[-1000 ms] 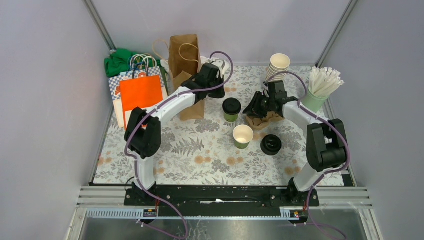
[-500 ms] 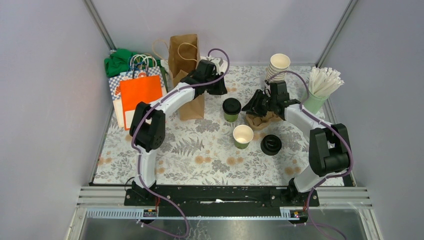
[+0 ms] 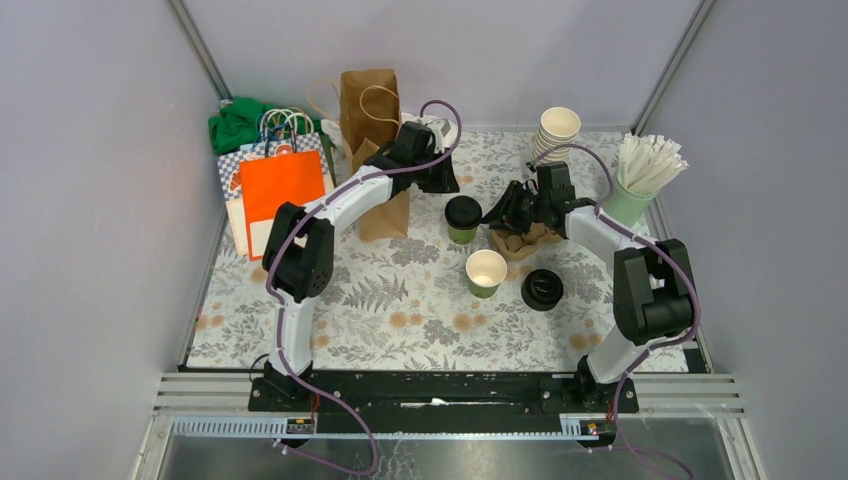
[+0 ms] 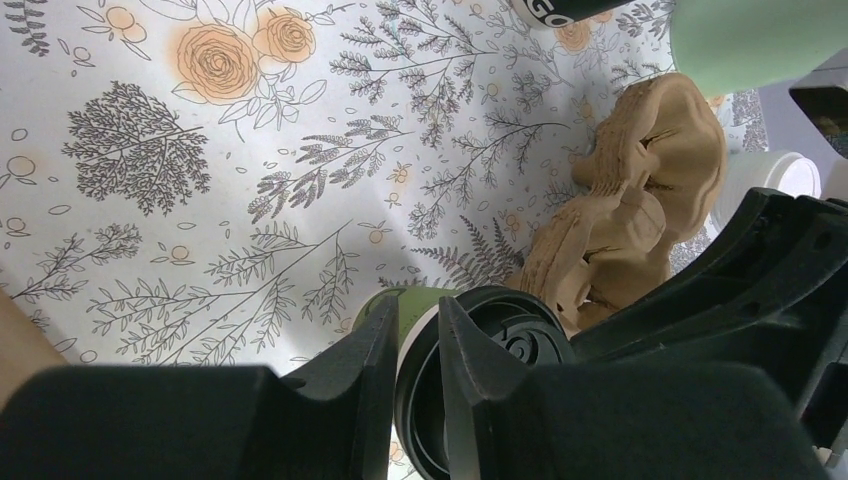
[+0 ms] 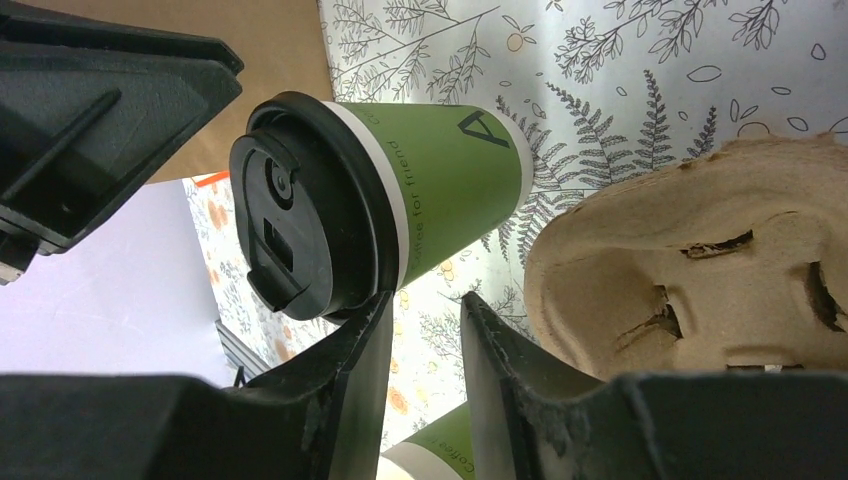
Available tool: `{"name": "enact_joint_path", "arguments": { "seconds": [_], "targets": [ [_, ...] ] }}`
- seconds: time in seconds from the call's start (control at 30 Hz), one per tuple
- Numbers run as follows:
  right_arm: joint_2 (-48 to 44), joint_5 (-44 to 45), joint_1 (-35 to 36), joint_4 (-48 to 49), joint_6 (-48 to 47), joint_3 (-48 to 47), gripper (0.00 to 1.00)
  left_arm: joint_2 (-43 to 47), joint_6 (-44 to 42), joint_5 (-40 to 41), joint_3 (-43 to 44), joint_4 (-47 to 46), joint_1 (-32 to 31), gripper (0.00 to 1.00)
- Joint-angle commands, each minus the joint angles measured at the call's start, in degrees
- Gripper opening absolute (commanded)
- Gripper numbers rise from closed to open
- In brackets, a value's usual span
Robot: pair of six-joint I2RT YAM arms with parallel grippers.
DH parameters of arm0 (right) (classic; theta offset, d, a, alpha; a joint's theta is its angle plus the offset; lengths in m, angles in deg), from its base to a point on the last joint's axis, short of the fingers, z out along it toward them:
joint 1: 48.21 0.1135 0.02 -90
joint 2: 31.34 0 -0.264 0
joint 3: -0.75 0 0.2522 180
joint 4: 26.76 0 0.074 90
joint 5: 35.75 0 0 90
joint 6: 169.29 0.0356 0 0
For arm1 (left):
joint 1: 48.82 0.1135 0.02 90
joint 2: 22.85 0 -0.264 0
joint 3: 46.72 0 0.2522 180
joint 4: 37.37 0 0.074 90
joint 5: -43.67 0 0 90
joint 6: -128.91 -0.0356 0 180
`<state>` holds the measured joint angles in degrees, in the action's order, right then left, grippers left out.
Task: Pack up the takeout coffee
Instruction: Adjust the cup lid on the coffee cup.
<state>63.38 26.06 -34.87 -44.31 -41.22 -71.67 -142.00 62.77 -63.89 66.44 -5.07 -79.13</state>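
Narrowly parted and empty, the left jaws and right jaws sit close beside the black-lidded dark-green paper cup (image 3: 463, 220).

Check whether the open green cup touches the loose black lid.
Apart. The top view shows patterned tablecloth between the open green cup and the loose black lid.

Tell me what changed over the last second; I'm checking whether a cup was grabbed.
The left arm's elbow swung slightly toward the middle; the left gripper stayed by the bag. The right gripper edged toward the lidded cup. Nothing was taken or released. That cup, the open cup, the loose lid and the carrier stayed put.
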Motion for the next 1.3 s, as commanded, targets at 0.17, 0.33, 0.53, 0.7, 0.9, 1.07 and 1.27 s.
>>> {"name": "enact_joint_path", "arguments": {
  "seconds": [0.17, 0.33, 0.53, 0.7, 0.9, 1.07, 1.27],
  "targets": [
    [1.3, -1.6, 0.3, 1.9, 0.7, -3.6, 0.38, 0.5, 1.1, -1.5, -2.9, -1.1, 0.2, 0.24],
    [2.8, -0.8, 0.3, 0.4, 0.3, -5.1, 0.38, 2.2, 2.3, -0.5, -6.6, -2.0, 0.2, 0.23],
    [3.6, -1.0, 0.3, 0.4, 0.2, -6.2, 0.37, 5.9, 3.5, 2.7, -11.2, -3.6, 0.2, 0.23],
    [2.6, -1.3, 0.3, -0.6, -0.7, -6.3, 0.38, 8.9, 4.1, 4.4, -13.4, -3.8, 0.2, 0.23],
    [-1.0, -0.2, 0.3, -2.0, -1.9, -4.6, 0.41, 14.0, 4.2, 8.5, -16.8, -5.1, 0.2, 0.32],
    [-3.2, -0.6, 0.3, -1.6, -1.7, -1.9, 0.41, 16.2, 3.9, 9.7, -17.6, -4.6, 0.2, 0.37],
    [-5.8, -1.7, 0.6, -0.7, -1.5, 2.6, 0.41, 18.1, 3.8, 7.1, -18.8, -4.6, 0.2, 0.41]
  ]
}}
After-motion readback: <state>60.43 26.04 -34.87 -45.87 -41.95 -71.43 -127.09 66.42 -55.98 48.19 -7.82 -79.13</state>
